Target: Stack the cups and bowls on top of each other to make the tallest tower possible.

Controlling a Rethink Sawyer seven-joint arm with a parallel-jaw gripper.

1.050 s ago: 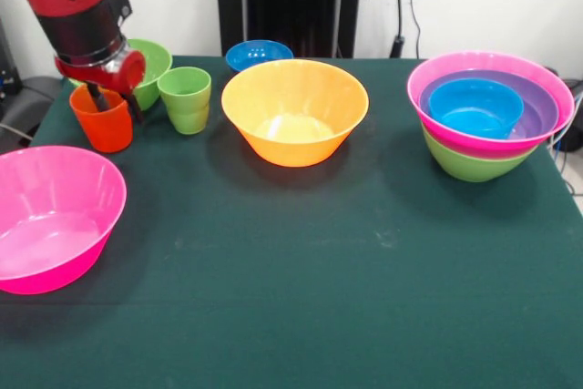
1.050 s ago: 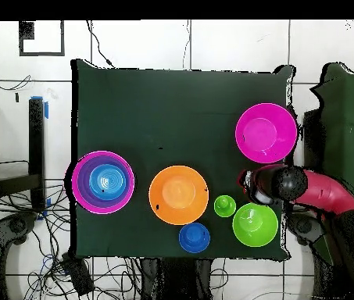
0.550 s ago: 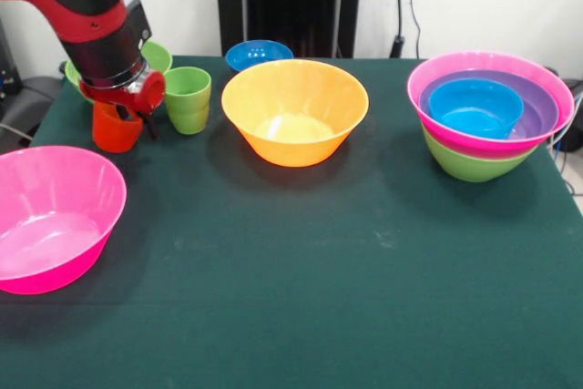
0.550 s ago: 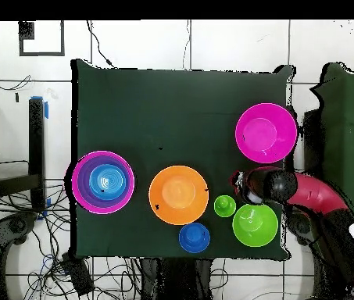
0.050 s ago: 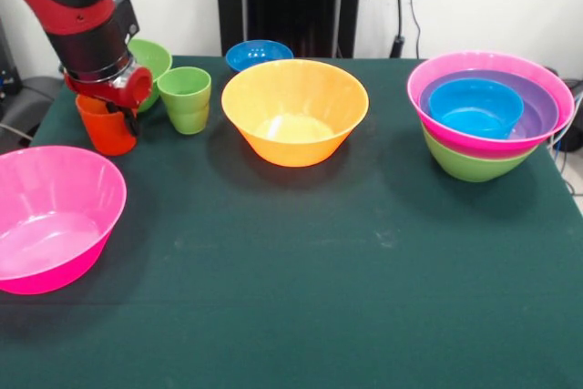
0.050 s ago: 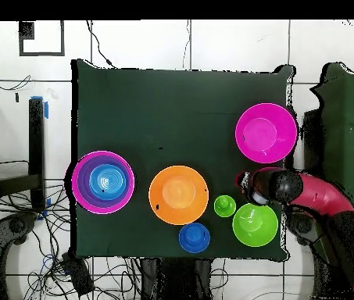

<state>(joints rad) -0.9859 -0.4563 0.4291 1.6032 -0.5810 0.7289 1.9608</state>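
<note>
On the table [image 5: 301, 271], far to the front view's right and well apart from the arm: the tower [image 5: 455, 141], green base, wide pink rim, purple and blue nested inside.

Near the left front corner: a loose pink bowl [image 5: 50, 216]. At centre: the orange bowl [image 5: 293, 154], squarely in any straight path to the tower. Could catch its rim on a low carry across.

Behind the arm: a green bowl [image 5: 153, 59]; further back, a small blue bowl [image 5: 258, 54].

Just beside the gripper: the green cup [image 5: 187, 102]. Easily knocked over by a sideways swing.

Smallest concern, likeliest slip: the orange-red cup [image 5: 107, 134], at or just above the cloth, seemingly pinched at the rim by the gripper [image 5: 111, 108]. Smooth plastic, one-sided hold; may tilt or drop.
</note>
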